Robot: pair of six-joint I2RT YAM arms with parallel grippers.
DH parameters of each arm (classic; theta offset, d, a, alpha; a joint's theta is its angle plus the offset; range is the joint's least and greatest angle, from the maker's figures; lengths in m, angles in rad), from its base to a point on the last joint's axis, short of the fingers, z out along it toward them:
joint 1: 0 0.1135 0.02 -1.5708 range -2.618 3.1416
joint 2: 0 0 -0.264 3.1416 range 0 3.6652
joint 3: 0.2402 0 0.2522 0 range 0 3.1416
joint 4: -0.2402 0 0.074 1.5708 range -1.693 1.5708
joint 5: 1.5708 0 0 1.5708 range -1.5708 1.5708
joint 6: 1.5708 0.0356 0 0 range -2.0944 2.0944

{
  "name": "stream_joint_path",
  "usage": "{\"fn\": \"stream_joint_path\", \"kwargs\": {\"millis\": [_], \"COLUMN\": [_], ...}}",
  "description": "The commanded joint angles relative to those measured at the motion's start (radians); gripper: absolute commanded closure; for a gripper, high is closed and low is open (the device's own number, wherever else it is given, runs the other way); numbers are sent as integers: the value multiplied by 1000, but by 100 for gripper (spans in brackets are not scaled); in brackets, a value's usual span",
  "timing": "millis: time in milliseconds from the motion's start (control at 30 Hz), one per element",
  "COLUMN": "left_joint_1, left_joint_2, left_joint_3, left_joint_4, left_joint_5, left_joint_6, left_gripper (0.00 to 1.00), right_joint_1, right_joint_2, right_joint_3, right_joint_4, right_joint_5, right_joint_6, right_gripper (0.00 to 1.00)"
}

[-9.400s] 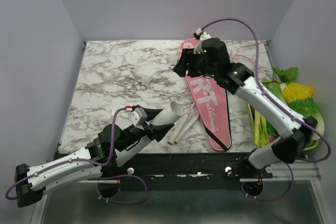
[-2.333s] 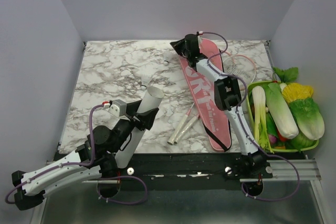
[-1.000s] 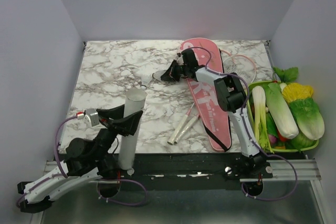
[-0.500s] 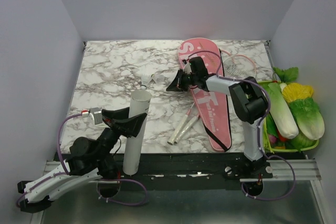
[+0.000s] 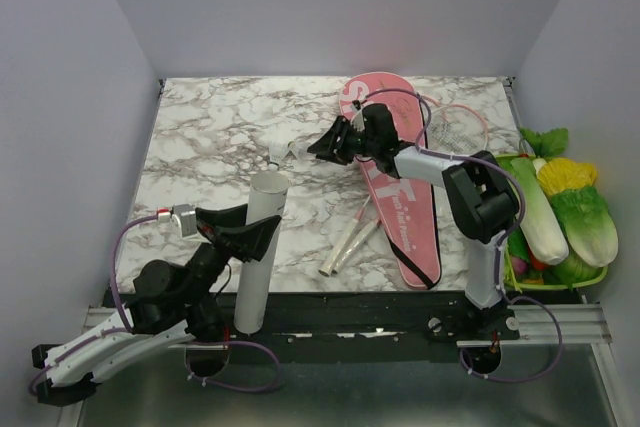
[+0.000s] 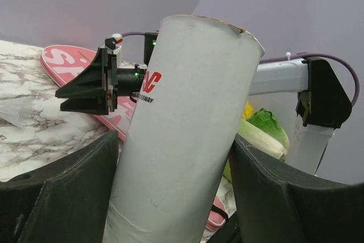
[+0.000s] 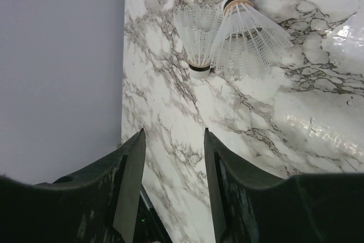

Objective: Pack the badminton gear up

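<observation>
The left arm bends low at the near edge of the counter (image 5: 200,137). Its left hand (image 5: 247,234) squeezes the white tube (image 6: 182,129), standing almost straight up. A red mark shows on it; the small word below is too tiny to read. The right arm reaches out over the pink bag (image 5: 408,222). The right hand (image 5: 322,144) is spread, holding nothing, pointing at two shuttlecocks (image 7: 227,32) on the counter.
</observation>
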Motion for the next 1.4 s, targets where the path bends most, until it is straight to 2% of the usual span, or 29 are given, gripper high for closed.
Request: {"fn": "stream_joint_path", "kwargs": {"millis": [0, 333, 433, 667, 1100, 1367], "left_joint_1": [-11, -11, -10, -11, -11, -11], "left_joint_2": [50, 139, 197, 395, 545, 602], "left_joint_3": [-53, 68, 119, 252, 404, 452], "left_joint_4": [-316, -372, -385, -448, -497, -496], "left_joint_5": [-44, -97, -104, -106, -100, -57], "left_joint_6": [-91, -34, -11, 44, 199, 289], "left_gripper": [100, 100, 100, 100, 100, 100], "right_joint_1": [14, 36, 37, 37, 37, 37], "right_joint_2": [91, 186, 202, 273, 348, 377], "right_joint_3": [56, 156, 181, 285, 345, 343], "right_joint_4": [69, 54, 68, -35, -72, -21], "right_joint_5": [55, 138, 161, 187, 201, 206], "right_joint_6": [119, 228, 241, 257, 314, 372], "right_gripper": [45, 43, 43, 43, 44, 45]}}
